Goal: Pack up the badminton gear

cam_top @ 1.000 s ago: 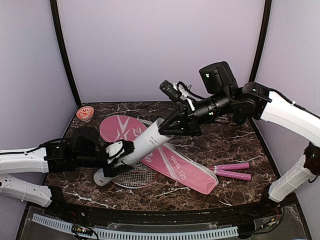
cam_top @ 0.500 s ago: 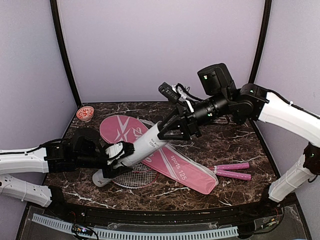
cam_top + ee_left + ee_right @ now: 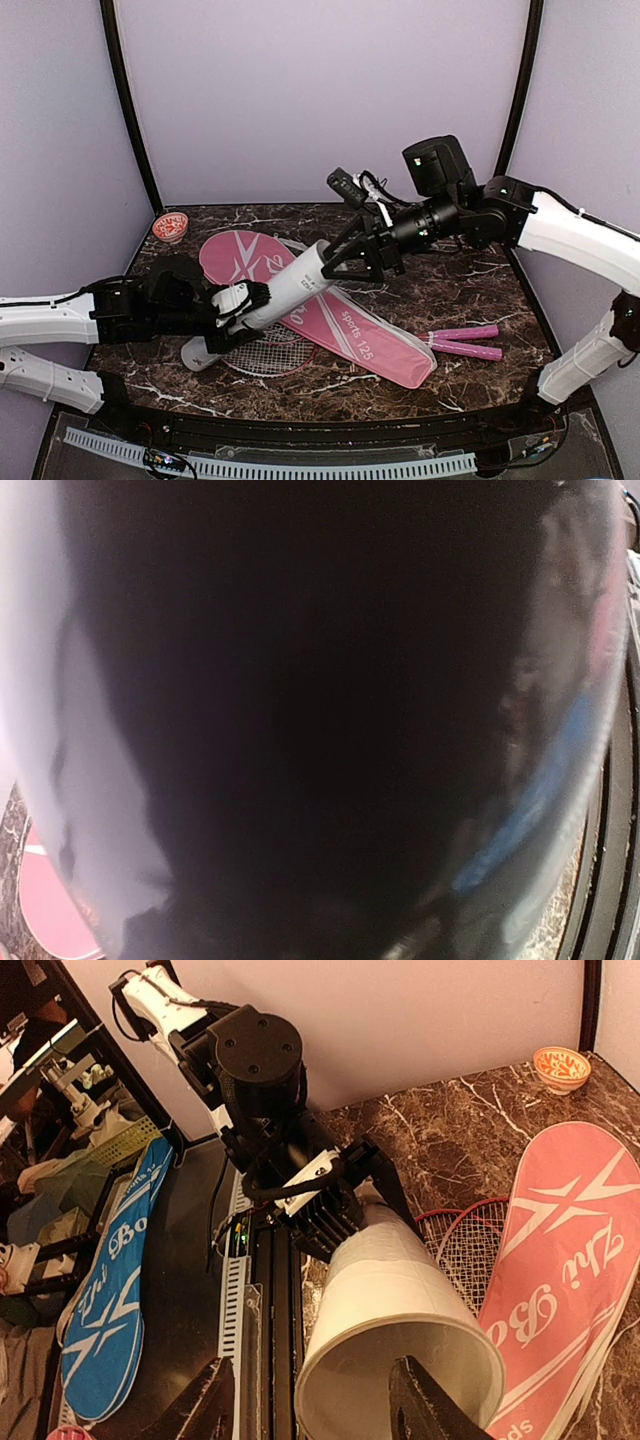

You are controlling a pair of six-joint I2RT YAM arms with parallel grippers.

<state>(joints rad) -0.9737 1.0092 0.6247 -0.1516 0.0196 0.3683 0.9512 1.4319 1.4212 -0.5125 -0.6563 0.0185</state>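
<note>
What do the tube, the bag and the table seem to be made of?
Tube: likely card or plastic, matte white, with a thin rim at its open end. Bag: probably soft fabric, pink with printed white lettering, lying flat. Table: looks like dark marble with white veins; could be a laminate.

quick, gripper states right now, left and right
left gripper: closed on the white tube
right gripper: open, at the tube's open end

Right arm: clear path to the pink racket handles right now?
Probably yes: the handles lie uncovered on its side of the table, and the right pincer is open and empty by the tube.
</note>
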